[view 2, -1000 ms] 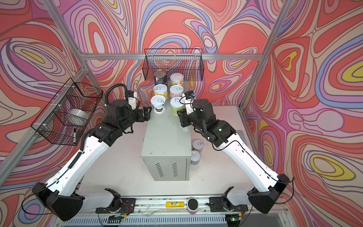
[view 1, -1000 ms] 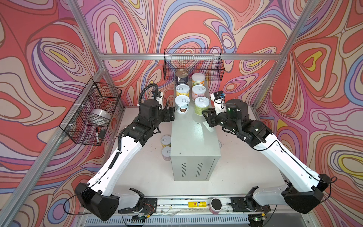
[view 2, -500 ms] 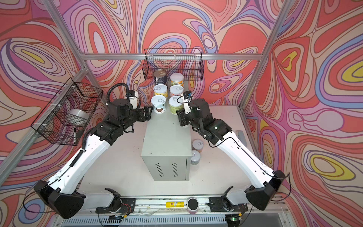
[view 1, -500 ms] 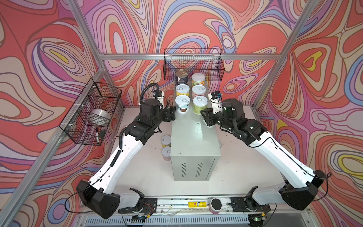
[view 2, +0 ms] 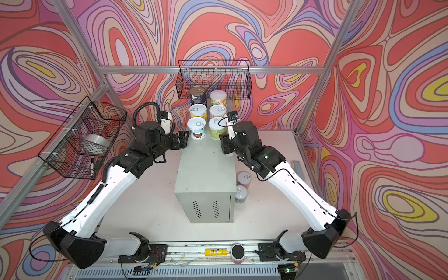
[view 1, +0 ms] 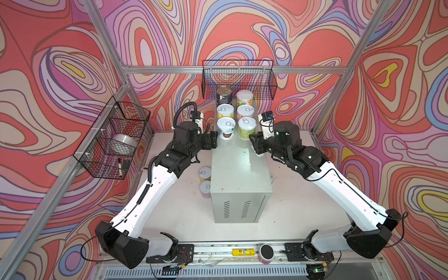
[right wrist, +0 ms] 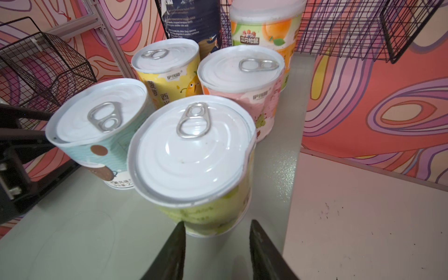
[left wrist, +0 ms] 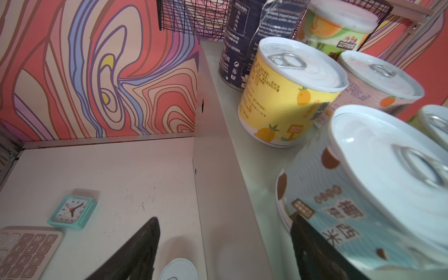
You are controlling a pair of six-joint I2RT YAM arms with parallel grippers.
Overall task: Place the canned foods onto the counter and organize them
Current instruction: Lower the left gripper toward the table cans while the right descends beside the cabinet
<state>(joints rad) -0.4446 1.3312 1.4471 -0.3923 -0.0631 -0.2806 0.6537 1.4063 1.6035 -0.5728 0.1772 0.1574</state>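
The counter, a grey cabinet, carries several canned foods in two rows at its far end: a dark-blue tin, an orange tin, a yellow tin, a pink tin, a teal tin and a green tin. My left gripper is open and empty, straddling the counter's left edge, one finger beside the teal tin. My right gripper stands just in front of the green tin, jaws narrowly apart, nothing between them. Two tins stand on the table left of the counter, two more to its right.
A wire basket hangs on the back wall above the tins. A second basket on the left wall holds a tape roll and a marker. A clock and a calculator lie on the table. A yellow tube and a pink cylinder rest on the front rail.
My right gripper has edged in toward the green tin, which sits slightly farther left. The left gripper has barely moved.
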